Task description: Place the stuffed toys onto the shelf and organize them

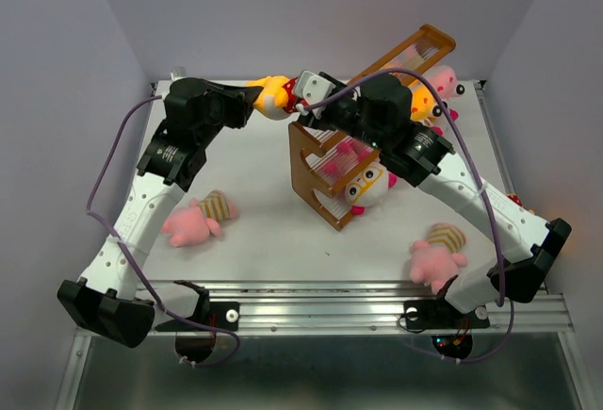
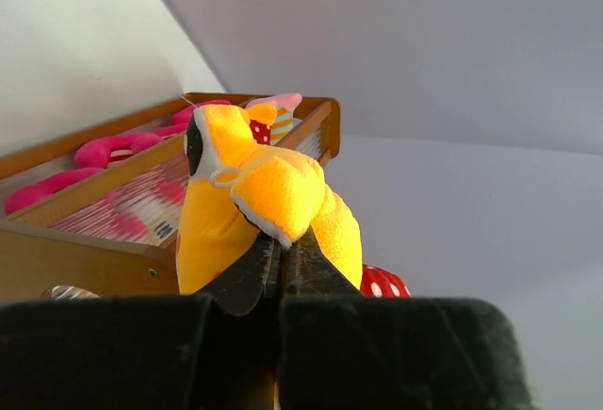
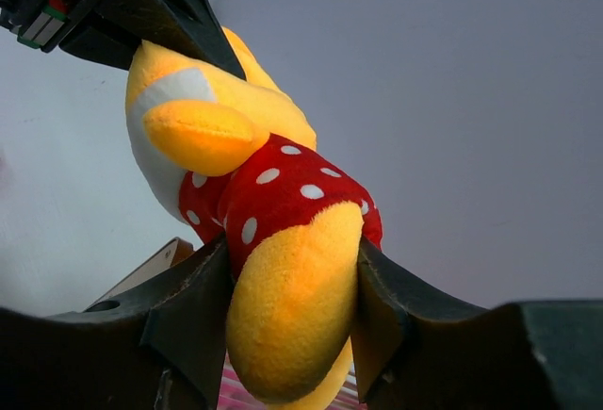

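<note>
A yellow-orange stuffed toy in red polka-dot clothing [image 1: 273, 95] hangs in the air at the back, left of the orange-brown shelf [image 1: 309, 161]. My left gripper [image 1: 256, 99] is shut on a yellow limb near its head [image 2: 281, 245]. My right gripper [image 1: 300, 102] is closing on its yellow leg [image 3: 292, 248]. The toy [image 3: 268, 188] stretches between the two grippers. On the shelf lie a white-faced toy with orange glasses [image 1: 369, 184], a pink toy [image 1: 443, 80] and a yellow toy [image 1: 424, 104]. Pink toys [image 2: 104, 151] show on the shelf's rods in the left wrist view.
A pink toy in a striped shirt [image 1: 196, 221] lies on the table at the left. Another [image 1: 437, 254] lies at the front right by the right arm's base. A red bit [image 1: 514, 199] shows at the table's right edge. Walls close the sides and back.
</note>
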